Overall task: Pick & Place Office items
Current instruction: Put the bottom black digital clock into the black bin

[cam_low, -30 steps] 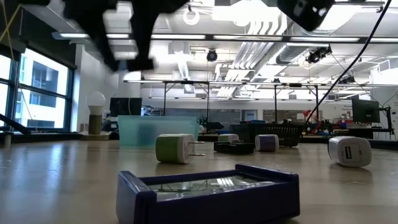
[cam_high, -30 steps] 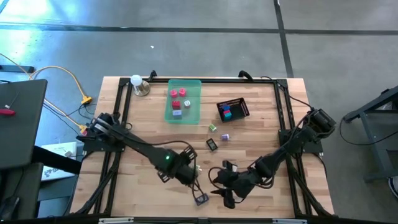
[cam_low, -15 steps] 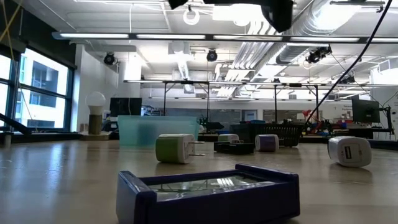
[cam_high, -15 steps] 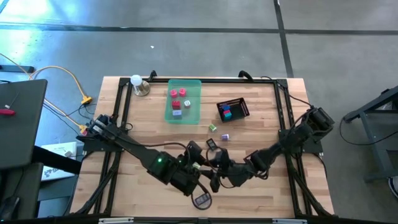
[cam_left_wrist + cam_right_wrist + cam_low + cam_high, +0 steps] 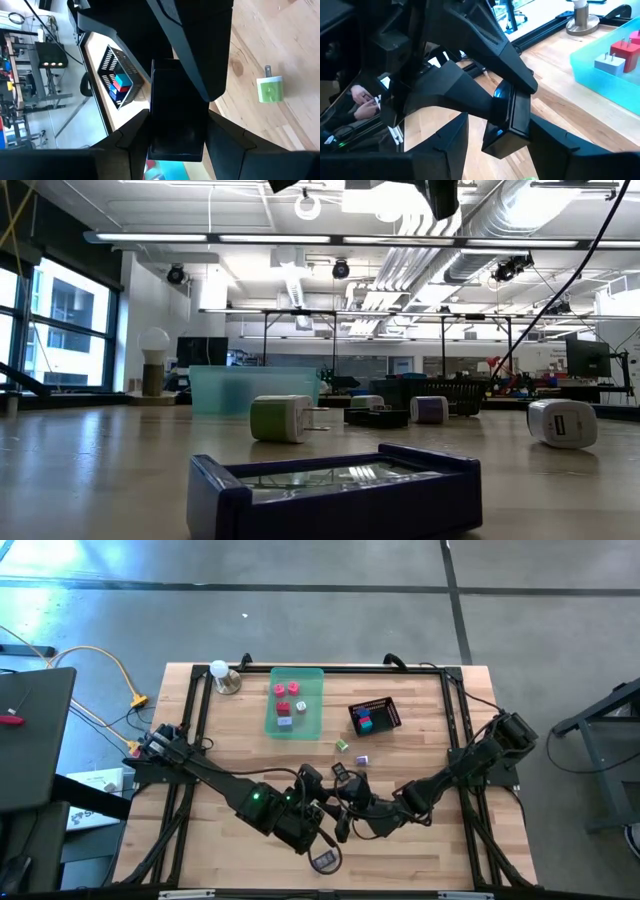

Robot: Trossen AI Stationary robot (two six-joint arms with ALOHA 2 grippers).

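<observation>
Two grippers meet above the table (image 5: 230, 740), near the middle of its front edge. The left gripper (image 5: 177, 145) is clamped on a black piece (image 5: 177, 115). The right gripper (image 5: 497, 137) straddles that piece with its fingers apart and wood showing on one side. For a clean handover, I judge the right should close squarely before the left lets go. Only the wrist views show the piece and that gap. From above the arms hide both, and the low view catches a navy piece (image 5: 335, 490) by the front edge and other things behind it.
</observation>
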